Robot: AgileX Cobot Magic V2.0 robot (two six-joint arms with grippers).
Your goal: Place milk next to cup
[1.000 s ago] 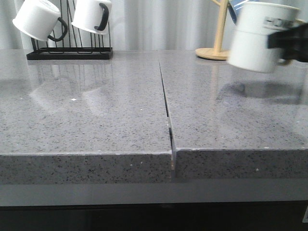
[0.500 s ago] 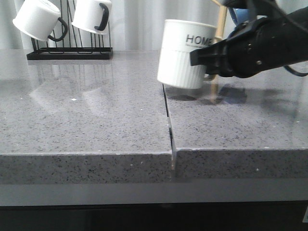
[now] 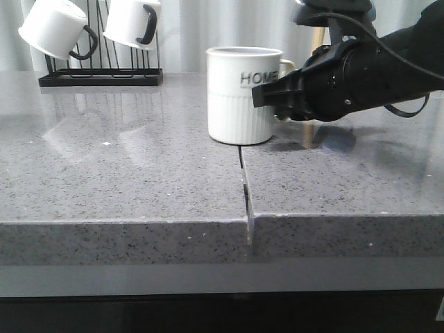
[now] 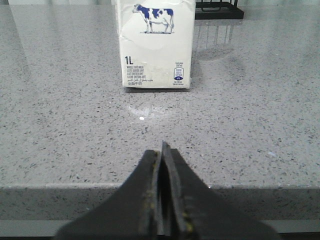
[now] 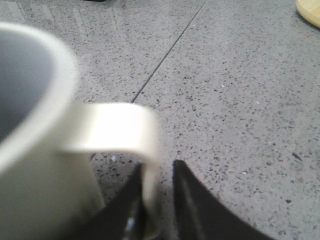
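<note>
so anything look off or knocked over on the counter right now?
Nothing stands out. The HOME mug sits upright on the counter seam, with the right gripper around its handle. The milk carton stands upright, untouched, ahead of the shut left gripper. No spills or damage show.

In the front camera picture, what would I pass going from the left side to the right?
Two white mugs hanging on a black rack → the cup sitting on the table seam → the right gripper at its handle → the dark right arm.
</note>
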